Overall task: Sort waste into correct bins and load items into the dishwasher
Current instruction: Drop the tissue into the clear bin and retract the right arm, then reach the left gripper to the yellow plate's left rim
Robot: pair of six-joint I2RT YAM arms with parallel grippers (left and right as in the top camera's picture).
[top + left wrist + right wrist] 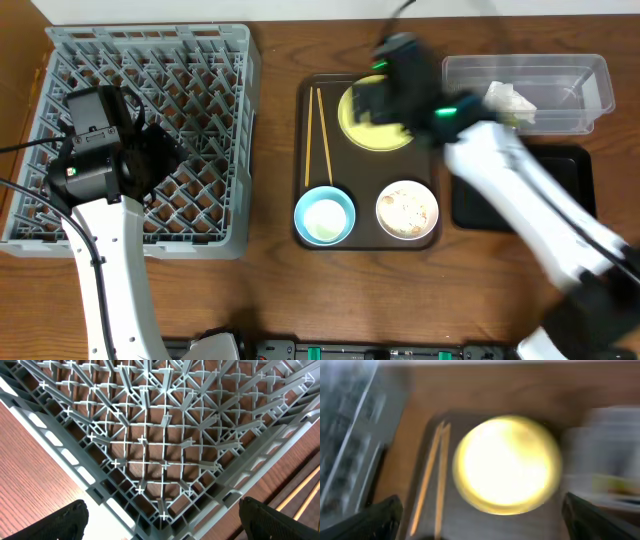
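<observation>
The grey dish rack (150, 60) fills the left side. My left gripper (152, 160) hovers over its near right part, open and empty; the left wrist view shows the rack's pegs (160, 435) between the open fingers (162, 522). My right gripper (378, 98) is above the yellow plate (372, 135), open and empty. The blurred right wrist view shows the plate (507, 462) and chopsticks (432, 475) ahead of the open fingers (482, 520). Chopsticks (320, 135), a light blue bowl (324, 216) and a white bowl with rice scraps (407, 210) lie on the brown tray. White paper (510, 100) lies in the clear tub (560, 68). The cup and wrapper are not visible.
The dark brown serving tray (302, 160) sits mid-table beside the rack. The black tray (575, 195) lies in front of the clear tub, partly hidden by my right arm. Bare wooden tabletop (260, 290) runs along the front.
</observation>
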